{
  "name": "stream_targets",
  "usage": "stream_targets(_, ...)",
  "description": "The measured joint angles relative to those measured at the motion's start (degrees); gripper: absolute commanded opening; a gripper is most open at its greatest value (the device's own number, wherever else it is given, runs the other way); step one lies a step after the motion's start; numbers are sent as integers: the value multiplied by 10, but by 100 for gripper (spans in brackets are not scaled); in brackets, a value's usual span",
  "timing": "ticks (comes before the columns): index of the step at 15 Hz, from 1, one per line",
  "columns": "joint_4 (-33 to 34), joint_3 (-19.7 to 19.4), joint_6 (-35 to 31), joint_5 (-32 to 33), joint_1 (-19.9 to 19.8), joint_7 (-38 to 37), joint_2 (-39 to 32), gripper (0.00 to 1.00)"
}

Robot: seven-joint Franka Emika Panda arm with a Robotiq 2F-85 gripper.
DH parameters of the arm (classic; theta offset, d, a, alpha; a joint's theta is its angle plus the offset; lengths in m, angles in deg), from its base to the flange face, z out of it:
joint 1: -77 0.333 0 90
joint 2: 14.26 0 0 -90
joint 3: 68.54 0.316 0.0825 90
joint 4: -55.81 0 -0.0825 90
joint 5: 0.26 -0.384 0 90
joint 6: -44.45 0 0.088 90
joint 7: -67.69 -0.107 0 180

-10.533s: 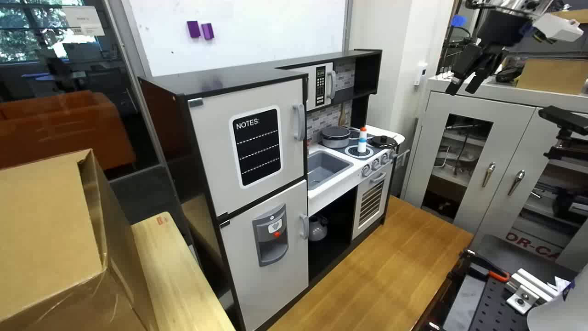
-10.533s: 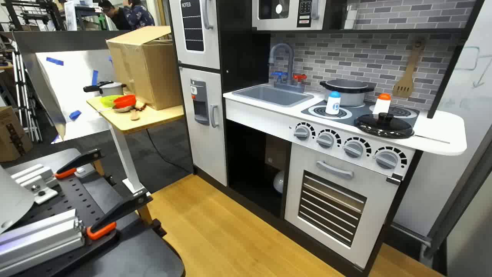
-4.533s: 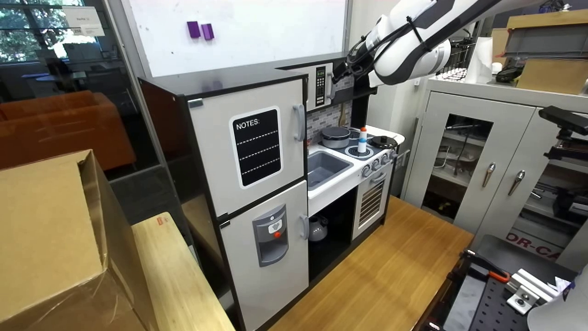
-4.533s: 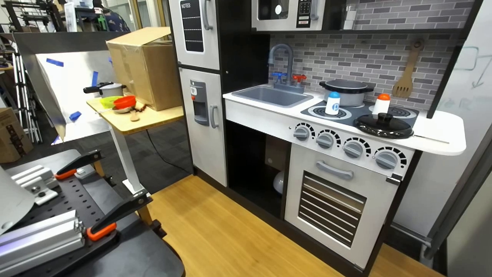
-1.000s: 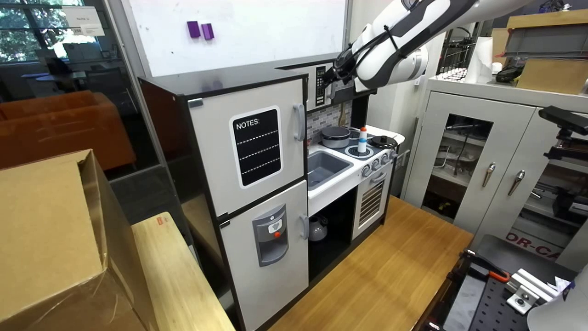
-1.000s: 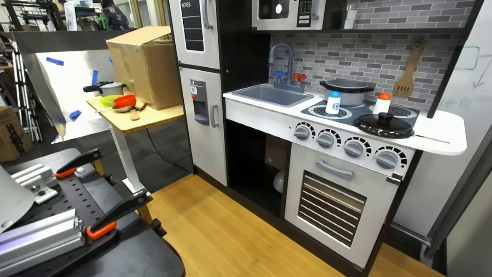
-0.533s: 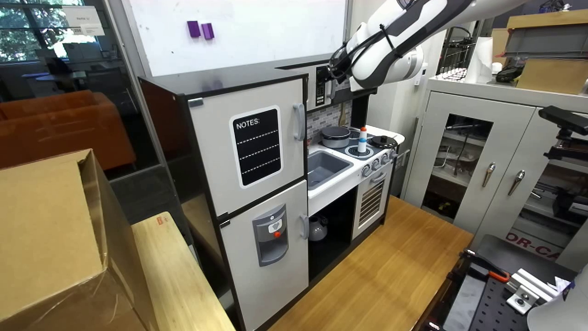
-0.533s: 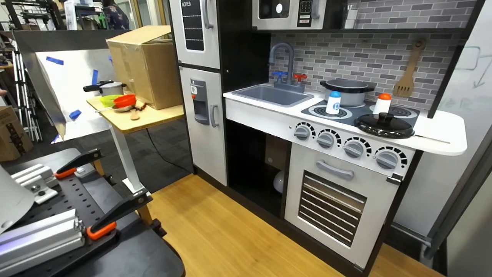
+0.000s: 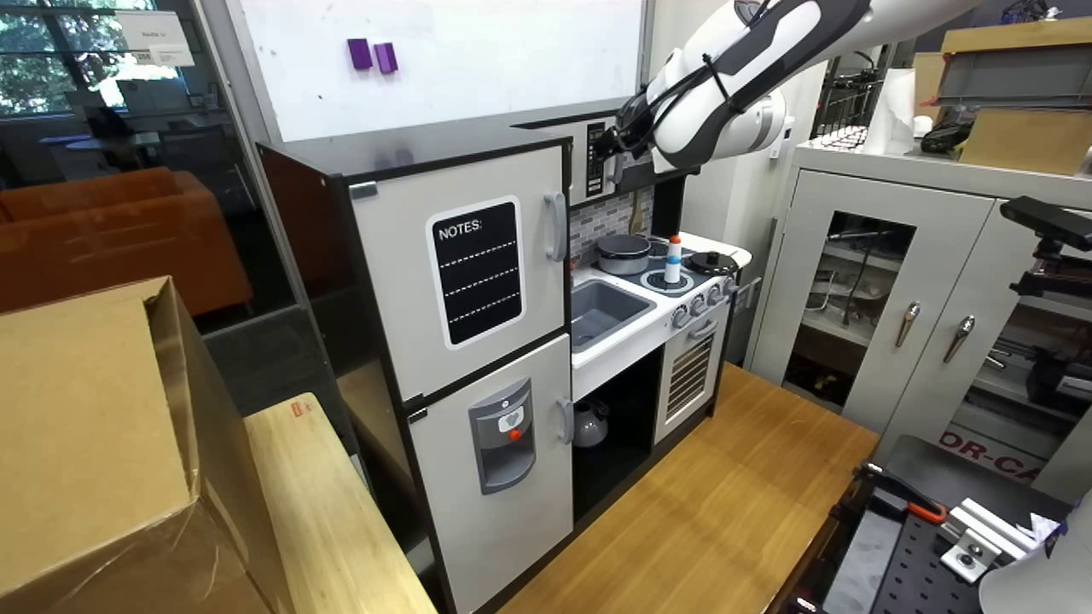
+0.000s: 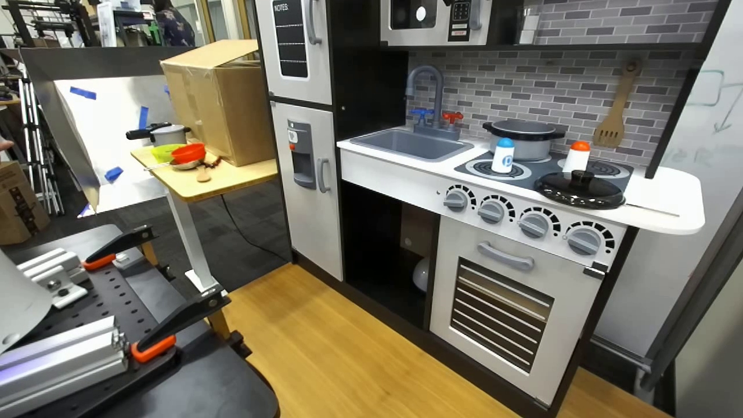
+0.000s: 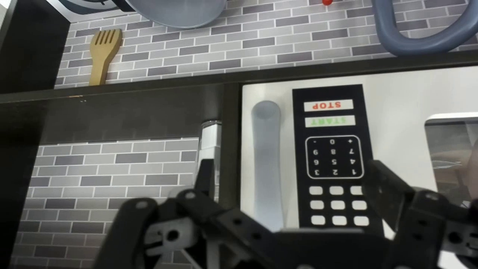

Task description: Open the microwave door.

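The microwave door [image 10: 441, 23] is white-framed with a dark window, cut off by the top edge in an exterior view. It looks shut. Its grey vertical handle [image 11: 267, 157] and black keypad [image 11: 332, 149] show in the wrist view, which stands upside down. My gripper [image 11: 291, 164] is open, with its fingers spread to either side of the handle and keypad. Nothing is held. Whether the fingers touch the door, I cannot tell. In an exterior view the gripper [image 9: 607, 145] is in front of the microwave and partly hides the handle [image 9: 616, 173].
A dark shelf [image 11: 130, 112] with a clear jar [image 11: 210, 138] adjoins the microwave. Below are the faucet [image 10: 426, 93], a grey pot [image 10: 525, 139], two shakers and a black lid [image 10: 580, 190]. The tall white fridge [image 9: 384, 298] stands beside the microwave.
The arm has moved from above the grey cabinet to the front of the microwave. In the last second the gripper has shifted only slightly near the handle. The door has not moved.
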Motion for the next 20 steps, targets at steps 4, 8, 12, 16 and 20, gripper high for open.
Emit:
stream_targets(4,5,-1,0,0,0,0,-4,59)
stream_targets(8,10,-1,0,0,0,-1,-10,32)
stream_targets(12,13,-4,3,0,0,-1,-14,4)
stream_targets(16,15,-9,3,0,-1,-8,-15,5)
stream_targets(20,15,-9,5,0,-1,-8,-15,5)
